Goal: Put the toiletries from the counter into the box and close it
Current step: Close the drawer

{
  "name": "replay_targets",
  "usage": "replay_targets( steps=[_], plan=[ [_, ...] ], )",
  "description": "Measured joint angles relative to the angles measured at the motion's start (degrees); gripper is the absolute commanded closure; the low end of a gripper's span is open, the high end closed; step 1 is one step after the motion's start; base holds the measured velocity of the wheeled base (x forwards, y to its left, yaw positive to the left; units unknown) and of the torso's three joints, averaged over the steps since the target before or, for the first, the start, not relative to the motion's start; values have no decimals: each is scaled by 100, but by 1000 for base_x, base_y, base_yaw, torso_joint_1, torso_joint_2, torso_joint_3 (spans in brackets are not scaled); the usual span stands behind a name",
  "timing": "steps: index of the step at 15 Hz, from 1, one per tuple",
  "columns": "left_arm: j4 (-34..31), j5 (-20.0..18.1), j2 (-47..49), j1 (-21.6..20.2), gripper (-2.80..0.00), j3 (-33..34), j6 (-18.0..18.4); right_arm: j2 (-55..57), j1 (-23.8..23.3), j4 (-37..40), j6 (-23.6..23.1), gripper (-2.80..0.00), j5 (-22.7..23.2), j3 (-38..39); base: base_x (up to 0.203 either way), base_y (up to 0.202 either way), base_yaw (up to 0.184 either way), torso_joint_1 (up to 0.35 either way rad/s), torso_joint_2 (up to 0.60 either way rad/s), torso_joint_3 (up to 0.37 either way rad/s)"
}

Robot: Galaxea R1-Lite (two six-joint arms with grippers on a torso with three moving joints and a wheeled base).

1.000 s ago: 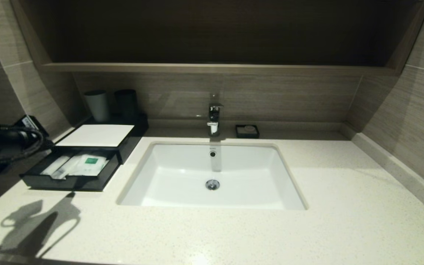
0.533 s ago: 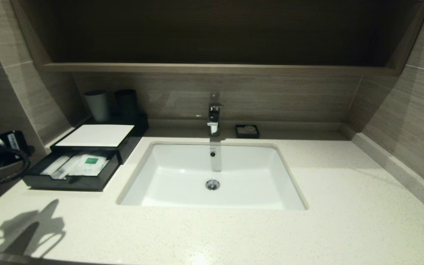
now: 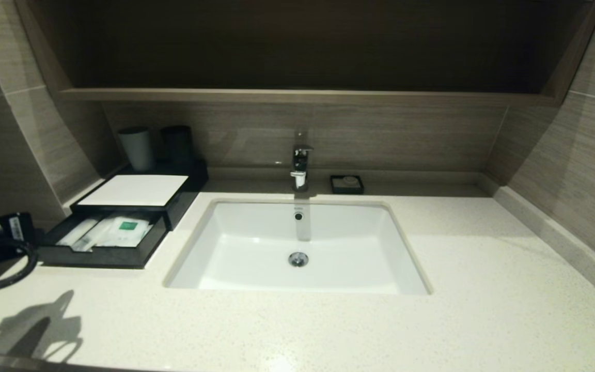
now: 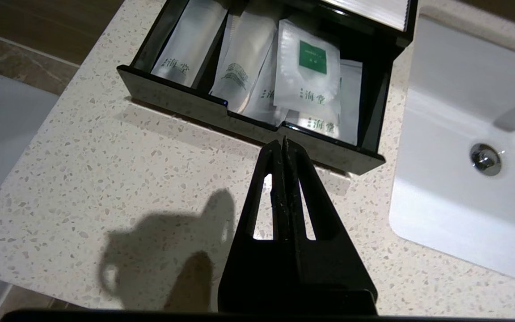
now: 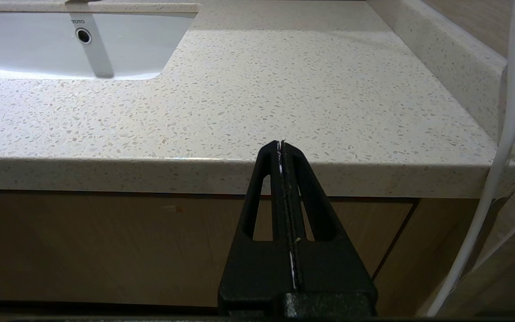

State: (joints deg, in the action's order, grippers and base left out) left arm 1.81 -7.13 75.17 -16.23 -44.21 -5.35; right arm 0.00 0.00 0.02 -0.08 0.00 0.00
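Observation:
The black box with a white top panel stands at the back left of the pale speckled worktop. Its drawer is pulled out. In it lie the flat sachet with a green mark and a narrow pouch. The left wrist view shows the sachet, the pouch and other white packets in the drawer. My left gripper is shut and empty, above the worktop just short of the drawer's front. My right gripper is shut and empty, parked above the worktop's front edge. The brown ledge bears no packets.
A white sink with a tap lies right of the box. A small black soap dish sits behind it. Two cups stand behind the box. A white cable hangs beside the right gripper.
My left arm has drawn back and down toward the left front edge, away from the drawer. Its shadow on the worktop has slid left. The drawer and packets have not moved.

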Motion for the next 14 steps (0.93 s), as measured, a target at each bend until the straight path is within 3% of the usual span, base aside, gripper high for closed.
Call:
replay_targets(
  steps=[5, 14],
  plan=[
    [83, -384, 5, -52, 0, 130, 197, 0, 0, 0, 0, 0, 0, 0, 0, 0, 0, 0, 0, 0],
    [110, -426, 640, 18, 0, -36, 266, 0, 0, -2, 0, 0, 0, 0, 0, 0, 0, 0, 0, 0]
  ],
)
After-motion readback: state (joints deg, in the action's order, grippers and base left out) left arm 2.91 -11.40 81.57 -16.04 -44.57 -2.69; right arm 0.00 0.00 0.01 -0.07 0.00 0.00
